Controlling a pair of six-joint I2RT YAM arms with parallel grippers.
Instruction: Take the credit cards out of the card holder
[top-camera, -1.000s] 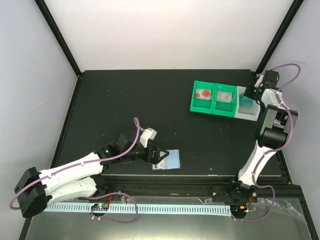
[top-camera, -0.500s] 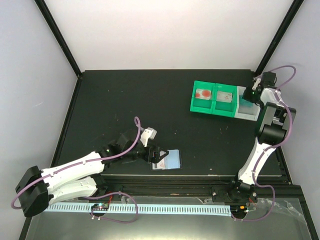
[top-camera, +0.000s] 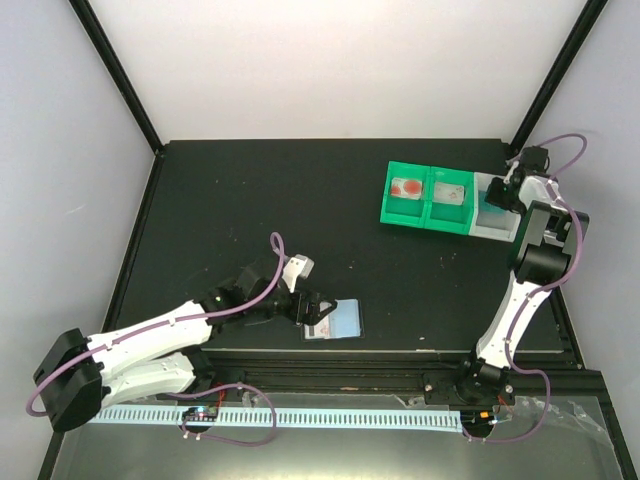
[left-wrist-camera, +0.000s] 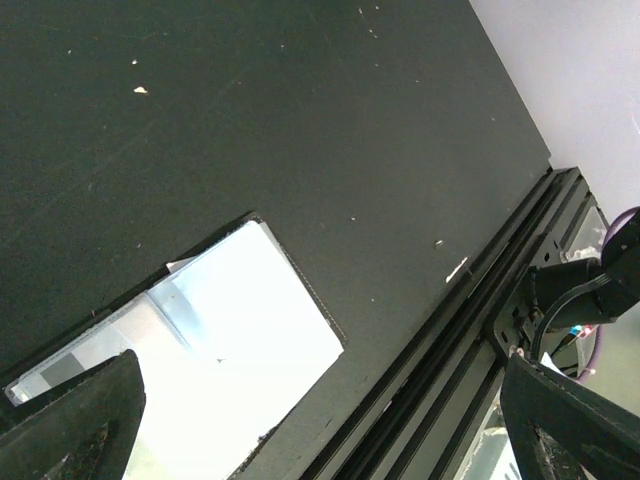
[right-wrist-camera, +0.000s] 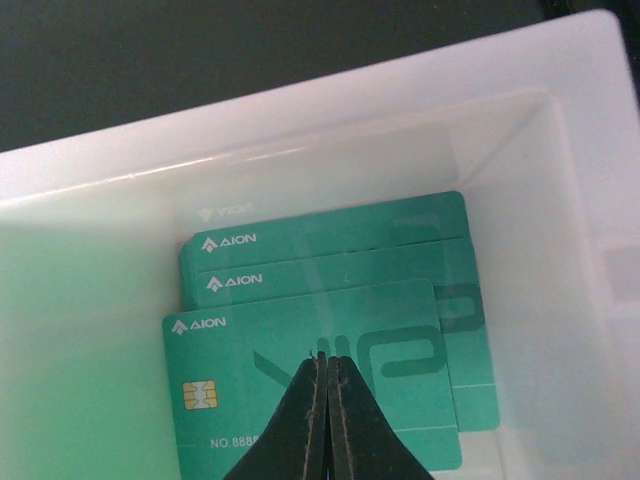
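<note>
From above, the card holder (top-camera: 338, 320) lies open on the table (top-camera: 250, 200) close to its near edge, with its long axis running left to right. The left gripper (top-camera: 316, 308) sits just to its left and reaches it along that axis. The right gripper (top-camera: 497, 192) is well apart, far and to the right, over the white end compartment of the tray (top-camera: 430, 222). Any further work on the holder therefore looks like the left arm's, since it is much the nearer. In the left wrist view the two dark fingers (left-wrist-camera: 80, 420) are spread wide at the bottom corners. The holder's bright panels lie ahead of them, nearer one finger than the other, with one long edge angled across the gap (the panels are washed out, so whether anything is still tucked inside cannot be told). In the right wrist view three teal credit cards (right-wrist-camera: 330, 260) lie fanned in an overlapping stack on the floor of the white compartment. Their long axes run crosswise to the fingers. The jaws are pressed together directly over the nearest card, and nothing can be seen between them.
</note>
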